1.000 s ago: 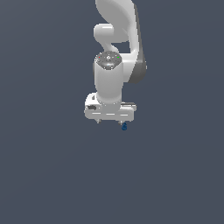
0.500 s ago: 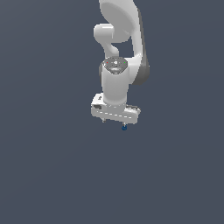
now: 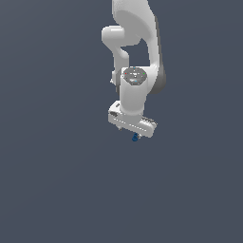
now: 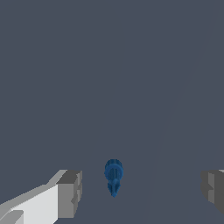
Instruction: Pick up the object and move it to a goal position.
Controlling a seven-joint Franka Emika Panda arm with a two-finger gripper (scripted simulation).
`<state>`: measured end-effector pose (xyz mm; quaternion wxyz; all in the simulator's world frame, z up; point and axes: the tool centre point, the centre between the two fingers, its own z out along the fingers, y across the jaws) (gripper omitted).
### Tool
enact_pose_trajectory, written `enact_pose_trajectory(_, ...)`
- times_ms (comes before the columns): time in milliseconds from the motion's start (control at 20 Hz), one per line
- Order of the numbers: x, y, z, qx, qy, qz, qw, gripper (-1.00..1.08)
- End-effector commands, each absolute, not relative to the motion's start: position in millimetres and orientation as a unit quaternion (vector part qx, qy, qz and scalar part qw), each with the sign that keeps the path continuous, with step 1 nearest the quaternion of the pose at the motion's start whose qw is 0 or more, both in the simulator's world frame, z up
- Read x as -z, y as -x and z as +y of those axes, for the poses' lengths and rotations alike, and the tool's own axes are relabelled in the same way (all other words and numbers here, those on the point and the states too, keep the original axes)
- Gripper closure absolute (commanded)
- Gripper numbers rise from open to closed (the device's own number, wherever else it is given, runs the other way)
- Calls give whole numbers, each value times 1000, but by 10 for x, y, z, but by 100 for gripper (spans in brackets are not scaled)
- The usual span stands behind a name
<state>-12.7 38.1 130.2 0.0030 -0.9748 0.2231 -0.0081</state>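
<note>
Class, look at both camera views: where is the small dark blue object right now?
In the exterior view the dark blue object sits just below the white gripper, near the picture's centre. The wrist view shows it between the two open fingers, touching neither.

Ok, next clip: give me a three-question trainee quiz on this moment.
1. True or false: the claw is clamped on the blue object.
2. In the wrist view, the blue object lies: A) between the two fingers, touching neither; B) against one finger; C) outside both fingers.
3. Fill in: in the exterior view, the blue object shows just below the white ____.

Key: 1 false, the fingers stand wide apart with gaps on both sides. 2 A. 3 claw.
</note>
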Motion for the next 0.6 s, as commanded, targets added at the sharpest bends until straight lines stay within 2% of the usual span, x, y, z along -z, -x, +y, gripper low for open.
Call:
enact_pose_trajectory(0, -1239, 181, 446, 7, 968, 251, 3, -92)
enact_pose_trajectory(550, -1010, 400, 674, 2, 935, 354, 1, -92)
